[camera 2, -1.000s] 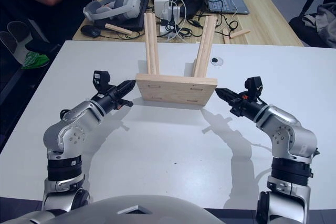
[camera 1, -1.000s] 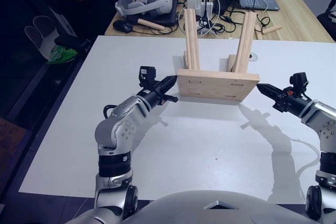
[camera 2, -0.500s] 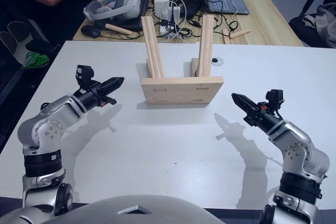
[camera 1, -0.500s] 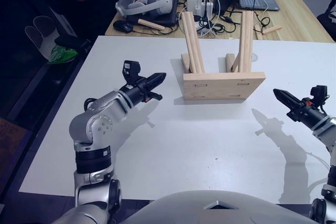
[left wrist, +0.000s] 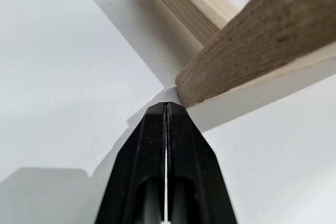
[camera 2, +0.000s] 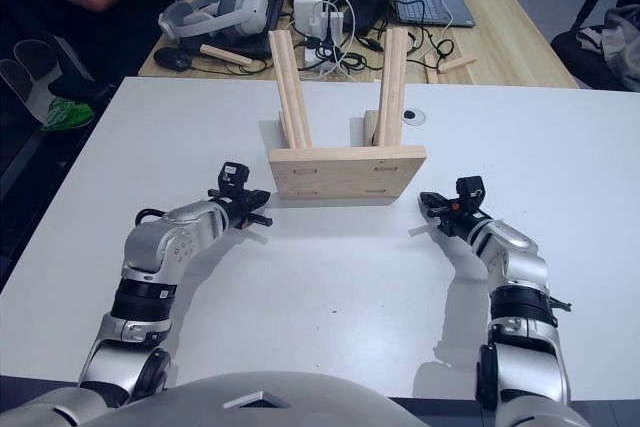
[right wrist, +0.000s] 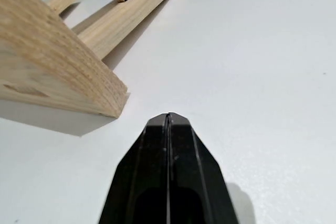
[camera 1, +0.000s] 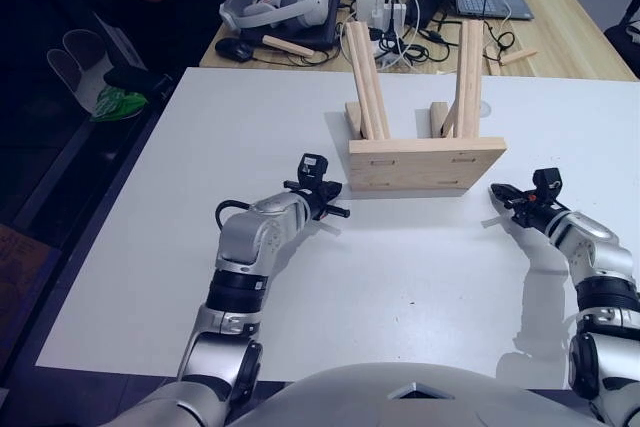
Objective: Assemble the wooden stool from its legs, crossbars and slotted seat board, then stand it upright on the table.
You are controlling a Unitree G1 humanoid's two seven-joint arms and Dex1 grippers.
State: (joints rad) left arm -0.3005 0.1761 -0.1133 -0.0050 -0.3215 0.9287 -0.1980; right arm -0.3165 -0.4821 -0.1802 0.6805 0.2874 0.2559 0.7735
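Note:
The wooden stool lies on its side on the white table [camera 1: 300, 327]. Its seat board [camera 1: 425, 164] stands on edge facing me, and its legs [camera 1: 367, 82] point away toward the far edge. My left gripper [camera 1: 338, 210] is shut and empty, low on the table, with its tip at the seat board's lower left corner [left wrist: 252, 51]. My right gripper [camera 1: 494, 190] is shut and empty too, a short way off the lower right corner [right wrist: 47, 72]. The right wrist view has a leg [right wrist: 126, 17] running along the tabletop.
A grey round grommet [camera 1: 484, 107] sits in the table behind the stool. Beyond the far edge is a wooden desk [camera 1: 560, 37] with laptops, a headset [camera 1: 280, 2], cables and loose wood pieces. A person sits at the far left.
A second ago both grippers flanked the seat board, then swung outward while the stool settled slightly right. Both have since come back in low beside its lower corners.

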